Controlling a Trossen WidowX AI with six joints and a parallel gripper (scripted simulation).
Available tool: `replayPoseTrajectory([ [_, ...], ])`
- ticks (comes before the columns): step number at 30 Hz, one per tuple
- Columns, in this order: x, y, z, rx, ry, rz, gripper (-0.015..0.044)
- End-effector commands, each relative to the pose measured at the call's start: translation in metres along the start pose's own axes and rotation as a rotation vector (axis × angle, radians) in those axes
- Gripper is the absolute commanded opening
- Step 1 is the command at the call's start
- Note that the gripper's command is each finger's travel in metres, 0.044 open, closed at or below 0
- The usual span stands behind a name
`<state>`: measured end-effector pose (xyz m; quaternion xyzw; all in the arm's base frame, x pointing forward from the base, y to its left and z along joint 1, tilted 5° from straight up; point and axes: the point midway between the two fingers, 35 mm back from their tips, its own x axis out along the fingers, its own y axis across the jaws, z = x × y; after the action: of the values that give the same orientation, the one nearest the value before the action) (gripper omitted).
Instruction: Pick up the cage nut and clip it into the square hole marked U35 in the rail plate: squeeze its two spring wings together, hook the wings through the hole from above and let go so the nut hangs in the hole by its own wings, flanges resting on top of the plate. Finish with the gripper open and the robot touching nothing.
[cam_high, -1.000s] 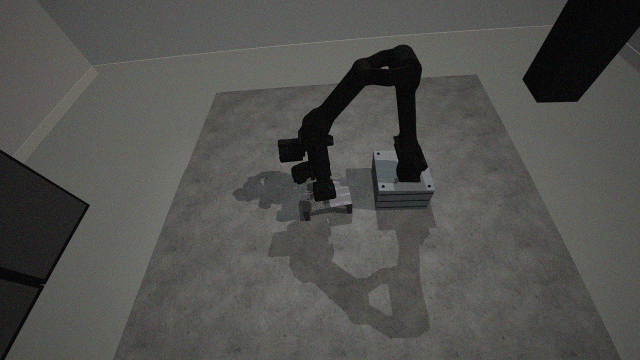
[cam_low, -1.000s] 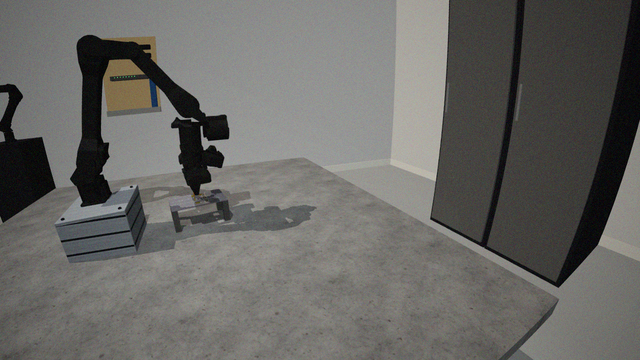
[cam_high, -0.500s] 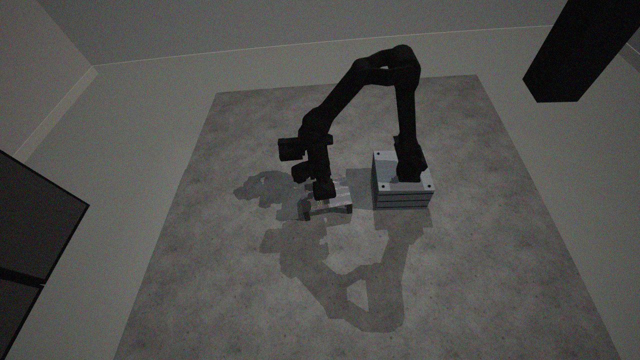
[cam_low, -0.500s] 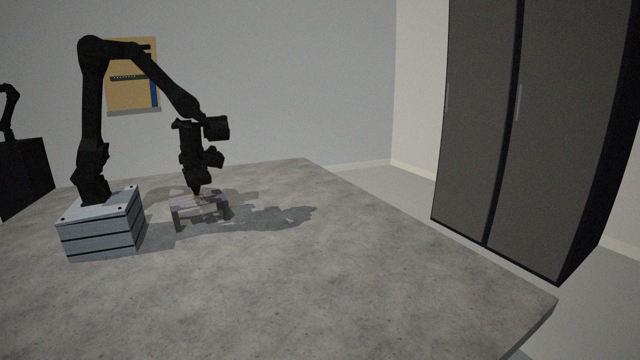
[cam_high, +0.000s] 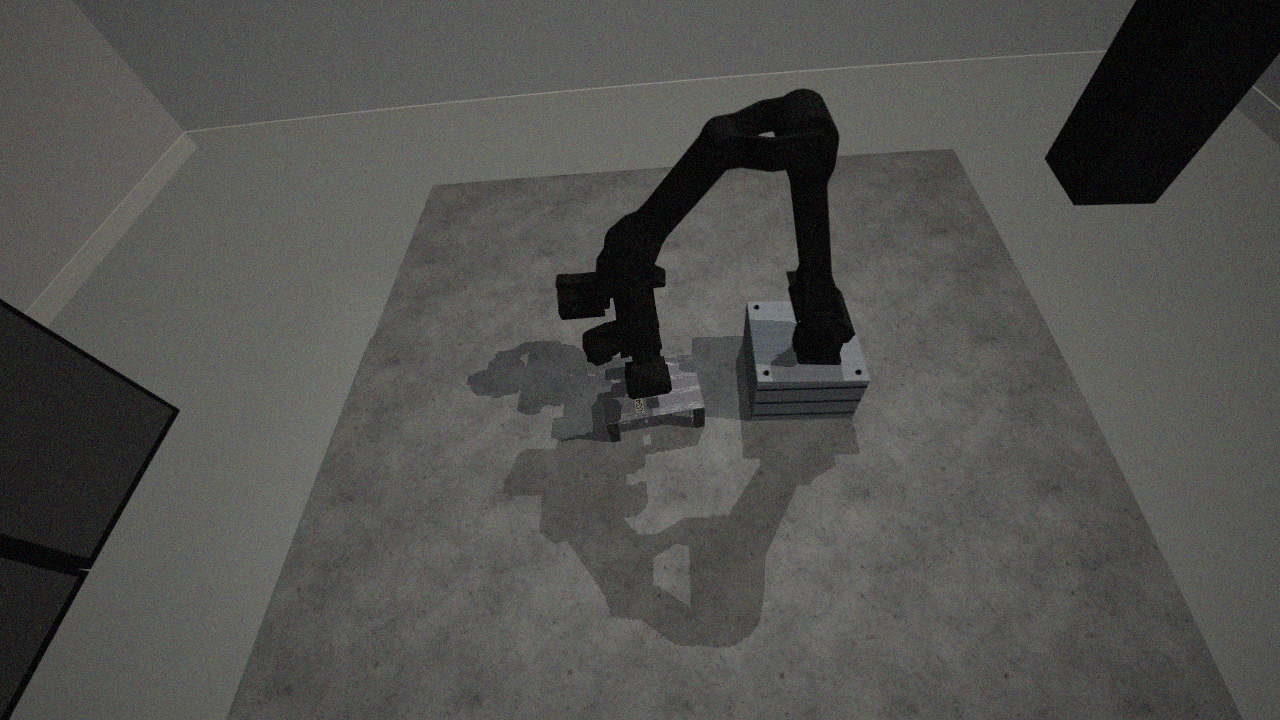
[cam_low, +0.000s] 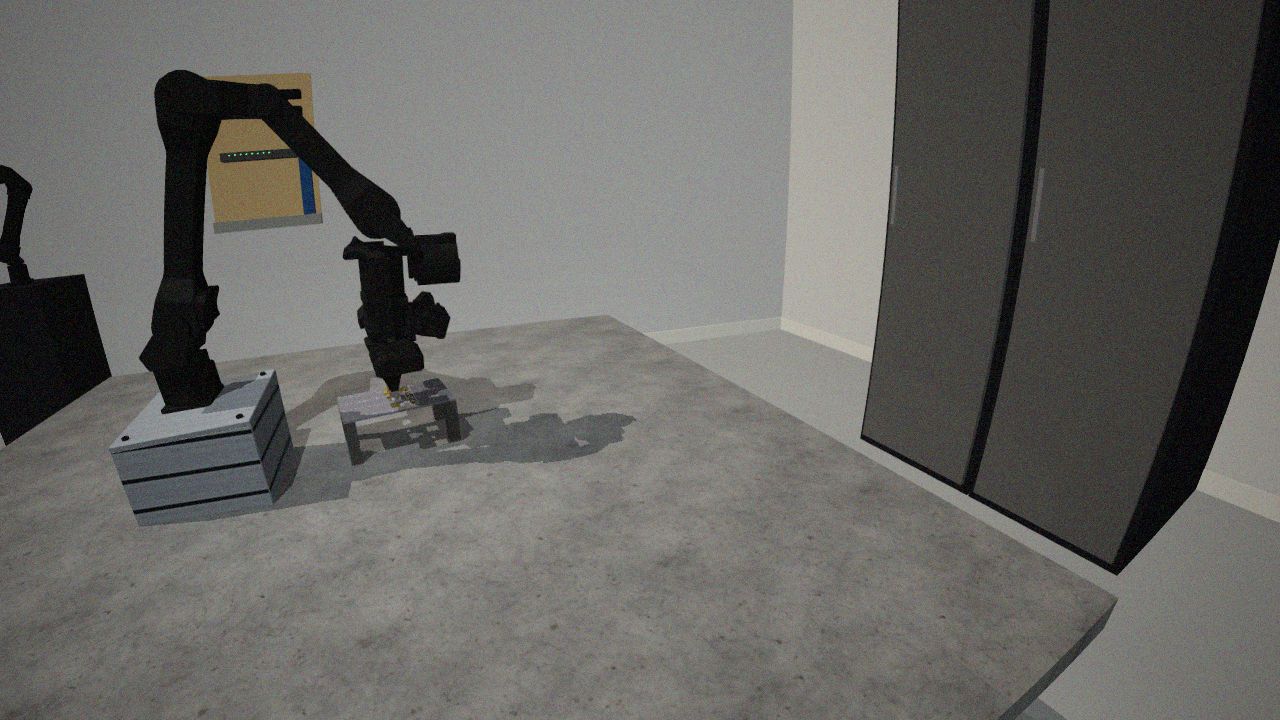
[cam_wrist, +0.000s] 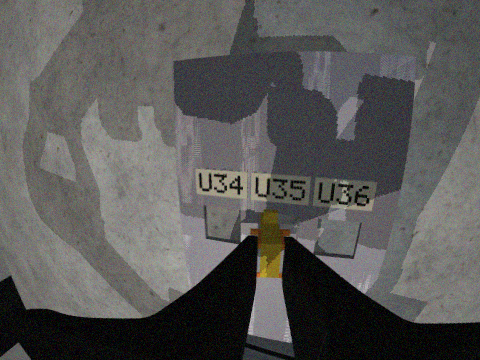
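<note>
The yellow cage nut (cam_wrist: 270, 254) is pinched between the 2 fingertips of the pincer (cam_high: 648, 380) (cam_low: 393, 385) (cam_wrist: 270, 246), its far end showing beyond them. It lies just below the U35 label (cam_wrist: 280, 189), between the openings under U34 and U36; how deep it sits, I cannot tell. Only the wrist view makes all 3 labels readable; from the top, the pincer's body hides the nut. The exterior view instead shows the rail plate (cam_high: 684, 390) (cam_low: 365, 407) (cam_wrist: 217, 142) raised on legs above the table (cam_high: 850, 555) (cam_low: 626, 537) (cam_wrist: 122, 172).
</note>
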<state>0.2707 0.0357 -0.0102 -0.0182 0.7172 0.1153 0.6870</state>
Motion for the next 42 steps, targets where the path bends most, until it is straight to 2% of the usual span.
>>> replayPoseTrajectory([
  [1, -0.0005, 0.0001, 0.0007, -0.003, -0.001, 0.013, 0.0025],
  [42, 0.0003, -0.0048, 0.0001, -0.002, -0.001, 0.09, 0.0025],
])
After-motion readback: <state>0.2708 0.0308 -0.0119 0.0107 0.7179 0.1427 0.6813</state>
